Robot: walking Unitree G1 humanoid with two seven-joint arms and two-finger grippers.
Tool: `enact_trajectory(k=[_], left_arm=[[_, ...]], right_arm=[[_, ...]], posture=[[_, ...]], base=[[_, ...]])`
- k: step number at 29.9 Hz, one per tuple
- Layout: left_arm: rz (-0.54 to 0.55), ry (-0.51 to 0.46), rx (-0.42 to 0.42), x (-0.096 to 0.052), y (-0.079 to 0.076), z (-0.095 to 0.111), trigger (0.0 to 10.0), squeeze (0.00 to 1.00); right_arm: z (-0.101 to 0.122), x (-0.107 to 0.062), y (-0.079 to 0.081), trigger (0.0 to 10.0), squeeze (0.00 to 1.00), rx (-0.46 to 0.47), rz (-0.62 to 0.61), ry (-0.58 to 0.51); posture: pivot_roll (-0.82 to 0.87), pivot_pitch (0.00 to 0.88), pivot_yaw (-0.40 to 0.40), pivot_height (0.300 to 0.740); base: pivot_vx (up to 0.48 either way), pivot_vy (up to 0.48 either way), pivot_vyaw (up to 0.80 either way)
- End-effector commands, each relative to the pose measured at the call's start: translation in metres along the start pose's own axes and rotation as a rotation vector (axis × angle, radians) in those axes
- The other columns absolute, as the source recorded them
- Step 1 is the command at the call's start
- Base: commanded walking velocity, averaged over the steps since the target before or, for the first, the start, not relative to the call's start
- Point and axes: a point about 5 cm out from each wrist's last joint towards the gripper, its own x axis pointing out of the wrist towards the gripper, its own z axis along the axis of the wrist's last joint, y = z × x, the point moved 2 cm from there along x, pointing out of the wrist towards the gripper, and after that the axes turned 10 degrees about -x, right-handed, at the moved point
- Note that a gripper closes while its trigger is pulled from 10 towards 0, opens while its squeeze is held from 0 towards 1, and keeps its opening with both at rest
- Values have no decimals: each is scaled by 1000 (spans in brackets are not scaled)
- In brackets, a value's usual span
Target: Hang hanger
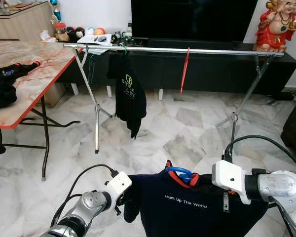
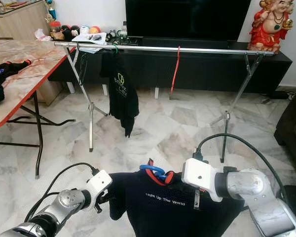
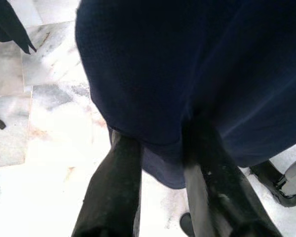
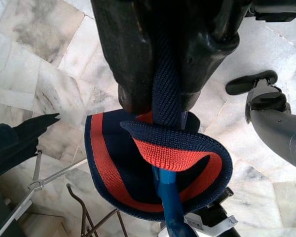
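Navy shirt (image 1: 197, 207) on blue hanger (image 1: 180, 173) held by the right gripper alone, right gripper (image 4: 160, 106) clamped on its collar beside the hanger hook, left gripper (image 3: 160, 153) open around the shirt's edge, steel rail (image 1: 172, 49) well ahead of both, black shirt (image 1: 129, 96) and red hanger (image 1: 185, 69) hanging there.

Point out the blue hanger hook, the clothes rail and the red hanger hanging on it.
blue hanger hook (image 1: 181, 173): left eye view, on the loop above the shirt collar.
clothes rail (image 1: 212, 51): left eye view, on the bare horizontal bar.
red hanger (image 1: 185, 69): left eye view, midway down its hanging body.
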Motion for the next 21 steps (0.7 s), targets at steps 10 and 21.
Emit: enact_trajectory(k=[10,21], left_arm=[[92,0,-4,-2,11,1,0,0],[269,54,-42,-12,34,-12,0,0]], right_arm=[[12,-3,-9,10000,0,-42,-40,-32],[3,-5,-27,10000,0,-23,-185,20]], posture=[[-78,35,10,740],[-78,35,10,740]], base=[[0,0,0],[0,0,0]])
